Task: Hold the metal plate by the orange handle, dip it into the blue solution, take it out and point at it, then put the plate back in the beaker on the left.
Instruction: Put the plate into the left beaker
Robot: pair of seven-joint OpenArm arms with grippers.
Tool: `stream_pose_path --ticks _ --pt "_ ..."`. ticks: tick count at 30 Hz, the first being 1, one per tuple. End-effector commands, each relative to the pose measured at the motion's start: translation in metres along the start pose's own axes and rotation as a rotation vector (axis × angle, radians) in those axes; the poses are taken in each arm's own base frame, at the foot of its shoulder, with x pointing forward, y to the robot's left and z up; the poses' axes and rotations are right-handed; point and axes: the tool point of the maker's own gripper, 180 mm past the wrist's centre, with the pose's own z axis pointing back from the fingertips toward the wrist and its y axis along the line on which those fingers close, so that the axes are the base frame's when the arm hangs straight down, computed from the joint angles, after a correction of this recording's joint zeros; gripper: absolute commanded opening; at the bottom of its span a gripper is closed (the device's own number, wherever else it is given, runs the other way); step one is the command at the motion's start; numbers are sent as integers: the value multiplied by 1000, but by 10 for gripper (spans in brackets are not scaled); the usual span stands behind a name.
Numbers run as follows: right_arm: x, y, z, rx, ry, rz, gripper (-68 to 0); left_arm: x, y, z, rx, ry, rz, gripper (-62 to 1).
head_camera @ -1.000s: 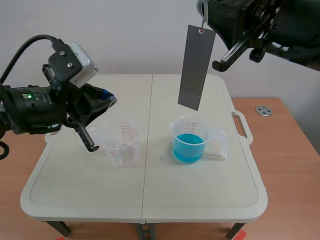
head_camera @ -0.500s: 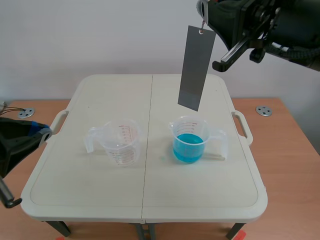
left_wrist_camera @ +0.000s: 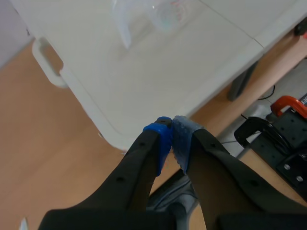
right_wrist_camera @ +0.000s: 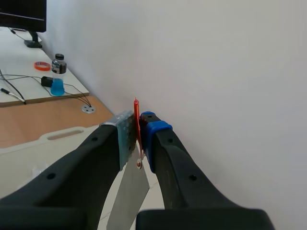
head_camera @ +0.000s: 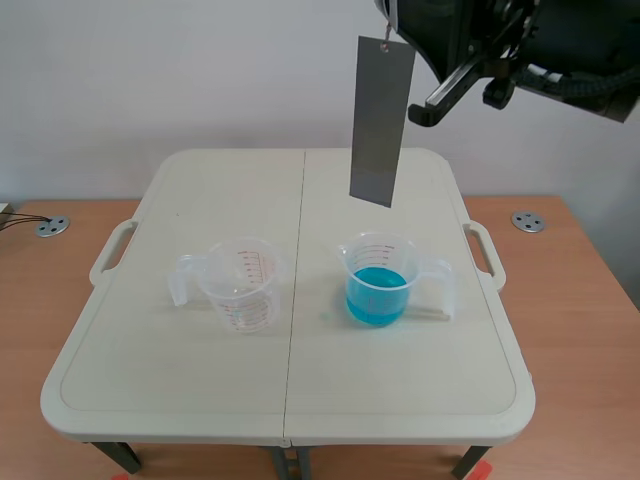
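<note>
Pads of the right gripper (right_wrist_camera: pixel 137 139) are clamped on the thin orange handle (right_wrist_camera: pixel 136 117). The metal plate (head_camera: pixel 380 122) hangs from it, slightly tilted, high above the table (head_camera: pixel 400 400). Its lower edge is well clear of the beaker of blue solution (head_camera: pixel 378 282) standing below. The left gripper (left_wrist_camera: pixel 171 139) has its fingertips pressed together on nothing, moving away to the left of the table. The empty beaker (head_camera: pixel 240 285) stands on the table to the left of the blue one, apart from it.
</note>
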Motion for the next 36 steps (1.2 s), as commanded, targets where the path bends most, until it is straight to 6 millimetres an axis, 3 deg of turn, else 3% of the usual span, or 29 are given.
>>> stream_pose_path --ticks 1,9,26,36 --pt "20 -2 -4 11 -58 29 -660 1 -1 6 21 -14 28 -588" --pt "29 8 -18 62 -77 44 -660 -19 -2 27 79 54 82 -588" --pt "48 44 -53 154 -136 7 -660 -22 -3 28 77 68 76 -588" --pt "37 49 -78 175 -137 -75 -660 -24 -3 28 76 80 73 -588"
